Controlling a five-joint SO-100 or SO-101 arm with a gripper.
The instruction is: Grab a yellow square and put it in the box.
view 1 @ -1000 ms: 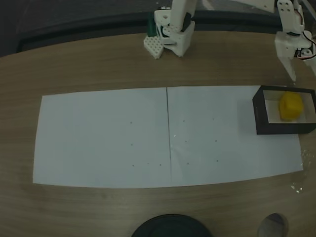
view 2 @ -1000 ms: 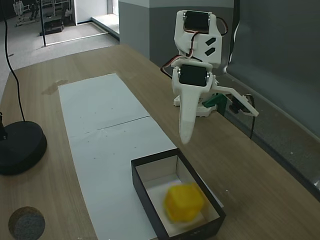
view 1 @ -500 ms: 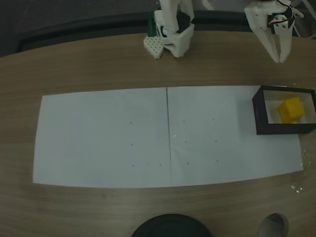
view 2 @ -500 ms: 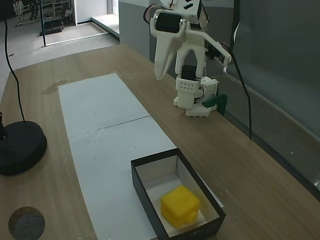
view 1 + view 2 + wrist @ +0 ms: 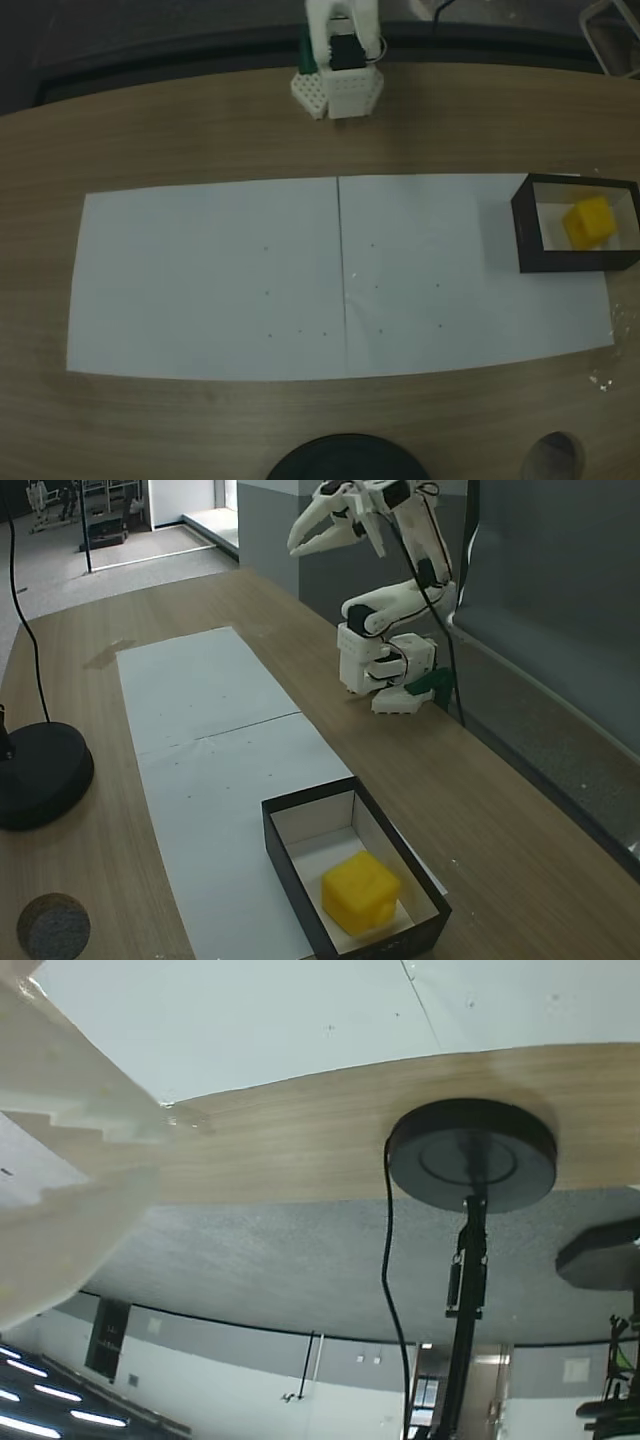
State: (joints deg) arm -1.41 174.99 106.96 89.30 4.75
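Note:
The yellow square [image 5: 361, 891] lies inside the box [image 5: 298, 876], a black-walled open box with a pale inside, at the near end of the paper. In a fixed view from above, the yellow square [image 5: 588, 221] sits in the right part of the box [image 5: 526, 232] near the table's right edge. My gripper [image 5: 294, 548] is raised high above the arm's base, far from the box, its fingers pointing left. The jaws are shut and nothing is between them. In the wrist view the gripper [image 5: 160, 1150] enters from the left with its fingers shut.
White paper sheets [image 5: 220, 280] cover the middle of the wooden table. The arm's base [image 5: 338, 85] stands at the far edge. A black round stand base [image 5: 40, 775] sits opposite, also seen as the black base [image 5: 470, 1155] with its cable. A small round hole in the table is near it.
The arm has swung away from above the box and folded up and back over its base. The yellow square, blurred a second ago, now rests still in the box.

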